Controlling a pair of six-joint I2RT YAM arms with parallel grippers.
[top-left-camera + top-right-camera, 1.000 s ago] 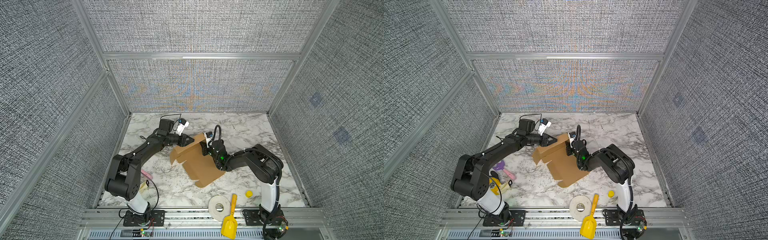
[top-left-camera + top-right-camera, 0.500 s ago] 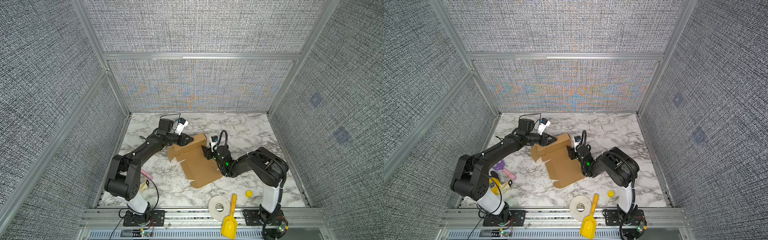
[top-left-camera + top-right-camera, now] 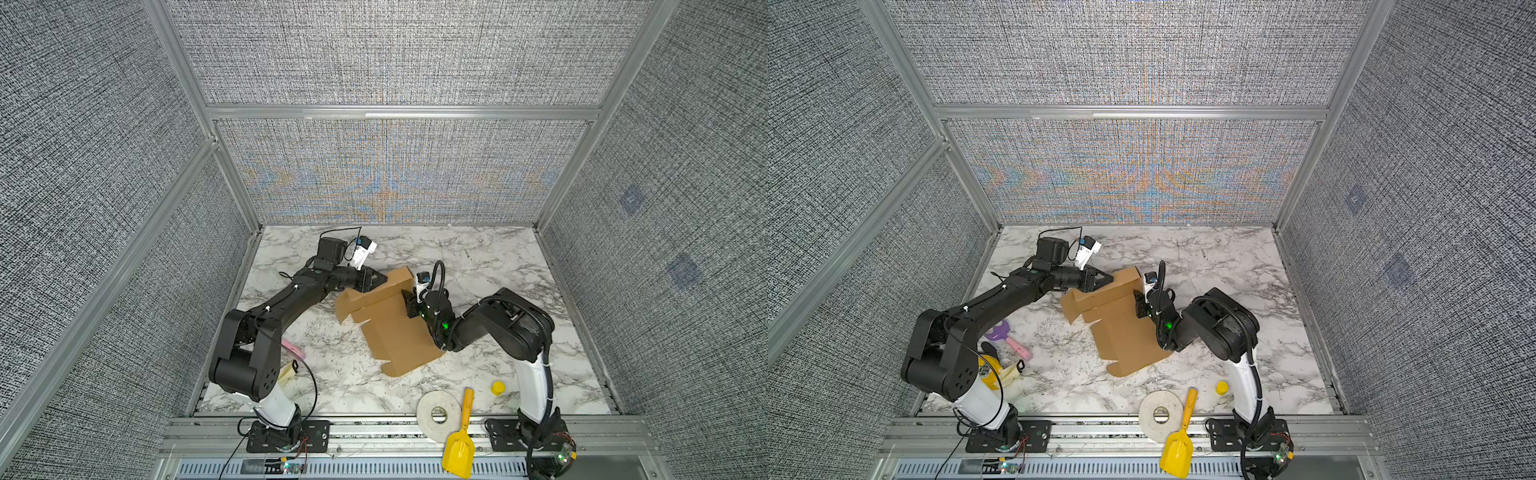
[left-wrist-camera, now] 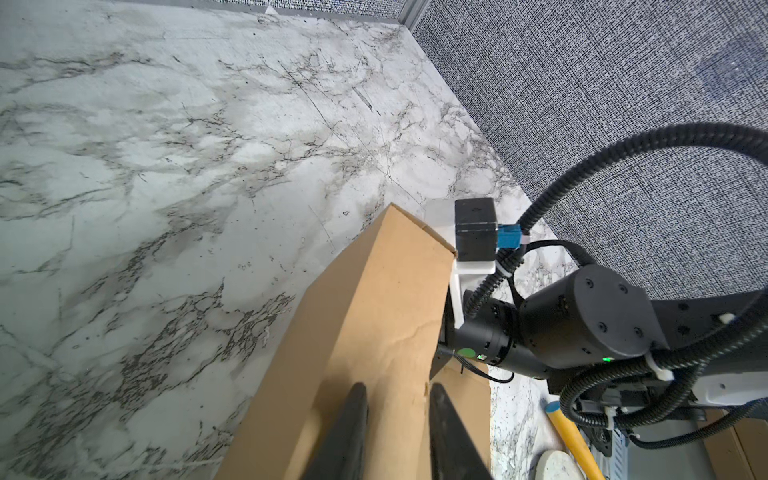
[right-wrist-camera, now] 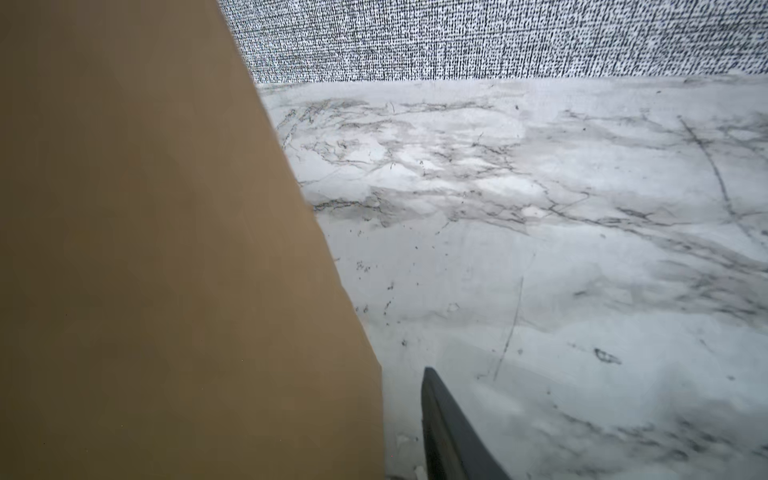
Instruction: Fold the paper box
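Cardboard fills the gap between the two black fingers (image 4: pixel 357 415) of my left tool (image 4: pixel 397 388), which is closed on one end of a raised flap of the box (image 4: pixel 374 311). In both top views this tool (image 3: pixel 379 277) meets the box (image 3: pixel 395 328) at its far left corner.

My right tool (image 3: pixel 410 298) sits at the other end of the same flap, over the box's right edge. Its wrist view shows one dark finger (image 5: pixel 449 432) just beside the cardboard (image 5: pixel 166 249), with a sliver of marble between them. The second finger is hidden behind the sheet, so I cannot tell whether this tool is open or gripping.

The box (image 3: pixel 1125 328) lies on the middle of the worktop (image 3: pixel 478 257). Its large panel is flat on the marble, the flap along its far side stands up, and notched tabs jut from its left side.

In front of the box, near the worktop's front edge, lies a white tape roll (image 3: pixel 439 412). A yellow scoop (image 3: pixel 460 449) is just right of the roll, and a small yellow cap (image 3: pixel 497 387) is a little further right. Well to the left of the box lies a pink-handled toy (image 3: pixel 1017 347), close under my left arm.
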